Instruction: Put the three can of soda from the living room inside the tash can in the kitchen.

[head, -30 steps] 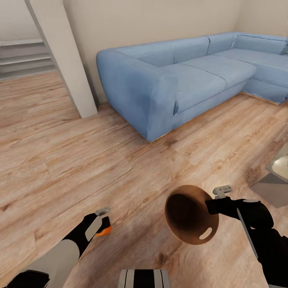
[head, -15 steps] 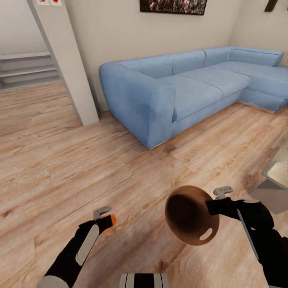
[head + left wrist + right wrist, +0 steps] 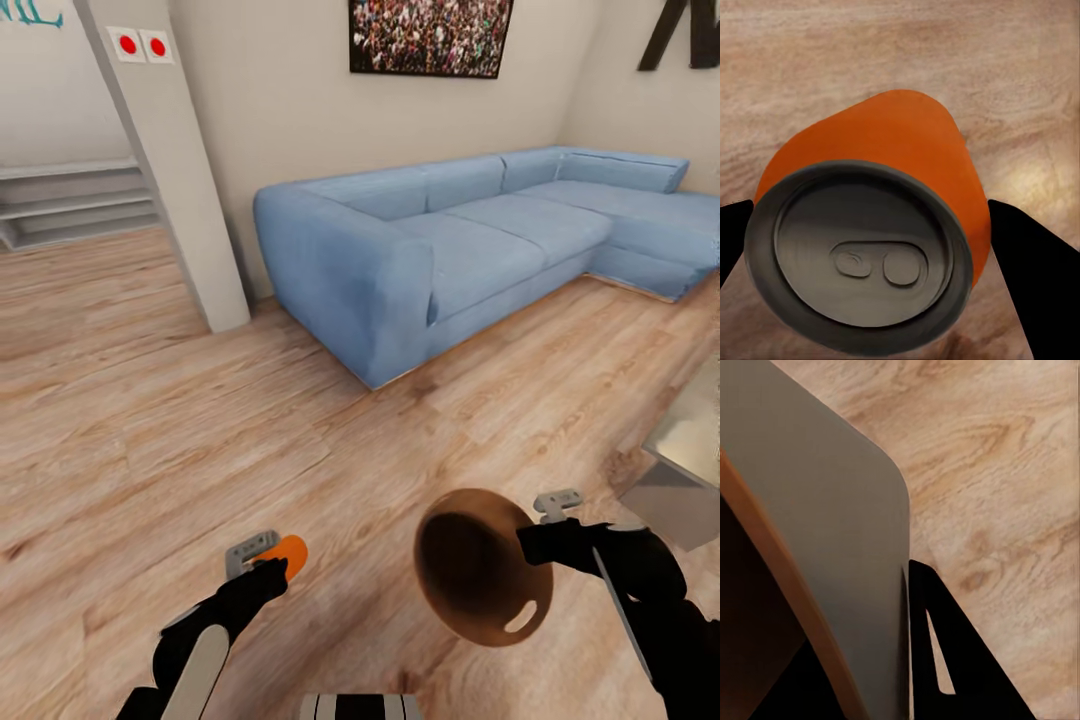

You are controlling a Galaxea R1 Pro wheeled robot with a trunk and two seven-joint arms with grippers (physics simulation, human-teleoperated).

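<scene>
left black gripper is gripping a small orange soda can with a dark grey top, fingers clamped on both sides of it; in the left wrist view the can is sitting between the two dark fingers, tab end facing the camera. right black gripper is pinching the rim of a tapered round bucket, tan-brown inside, which is hanging tilted with its mouth toward the head camera, oval handle hole low on the wall. both are hovering over a pale wood plank floor. beyond, a blue corner sofa is standing against the wall, a grey pillar rising to its left, a framed crowd picture hanging above
</scene>
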